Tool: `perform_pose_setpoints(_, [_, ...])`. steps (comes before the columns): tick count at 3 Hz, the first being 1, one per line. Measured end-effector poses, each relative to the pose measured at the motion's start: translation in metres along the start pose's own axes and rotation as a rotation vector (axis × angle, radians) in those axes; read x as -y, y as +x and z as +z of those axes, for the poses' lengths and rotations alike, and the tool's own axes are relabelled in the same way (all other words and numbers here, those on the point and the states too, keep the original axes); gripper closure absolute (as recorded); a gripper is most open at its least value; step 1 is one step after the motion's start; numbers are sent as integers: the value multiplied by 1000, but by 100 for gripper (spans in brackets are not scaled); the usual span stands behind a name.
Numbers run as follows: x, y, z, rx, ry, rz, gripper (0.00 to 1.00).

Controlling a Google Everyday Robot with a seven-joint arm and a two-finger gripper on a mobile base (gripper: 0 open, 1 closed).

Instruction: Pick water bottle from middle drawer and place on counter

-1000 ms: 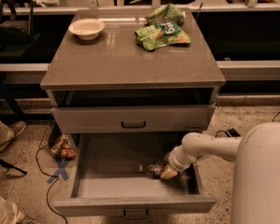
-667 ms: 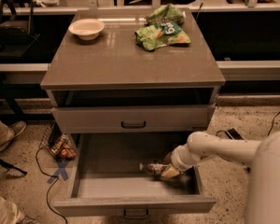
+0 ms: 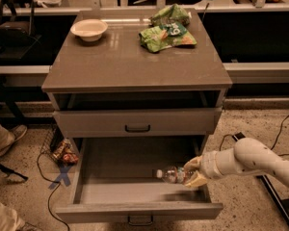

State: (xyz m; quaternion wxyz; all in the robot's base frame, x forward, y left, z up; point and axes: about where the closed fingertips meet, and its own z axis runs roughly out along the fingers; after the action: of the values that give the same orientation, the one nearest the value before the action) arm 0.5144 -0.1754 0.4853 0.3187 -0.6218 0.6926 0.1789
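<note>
— What's new down there?
— My fingers [image 3: 192, 173] have slid a little toward the right side of the open drawer [image 3: 120, 165] in the last second, and the bottle [image 3: 172, 175] has come along with them, so I judge the grip has taken
— How wide are they?
— Closed to the bottle's width, one above and one below, pinching its body near the base; the white cap [image 3: 159, 173] pokes out to the left
— Is it off the drawer floor?
— A shadow [image 3: 178, 195] lies beneath it, so yes, lifted. It is up at about the drawer's rim, near the right wall
— And the rest?
— Raise it clear of the shut drawer above [image 3: 137, 121], then set it on the worktop [image 3: 120, 66], on the bare part in front of the bowl [image 3: 89, 29] and the green bags [image 3: 166, 32]
</note>
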Motion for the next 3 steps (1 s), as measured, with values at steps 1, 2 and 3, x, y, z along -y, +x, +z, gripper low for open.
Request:
perform_pose_setpoints(1, [0, -1, 1, 1, -1, 0, 100])
perform_pose_setpoints(2, [1, -26, -34, -16, 62, -49, 100])
perform_pose_setpoints(3, [0, -83, -99, -44, 140, -152, 100])
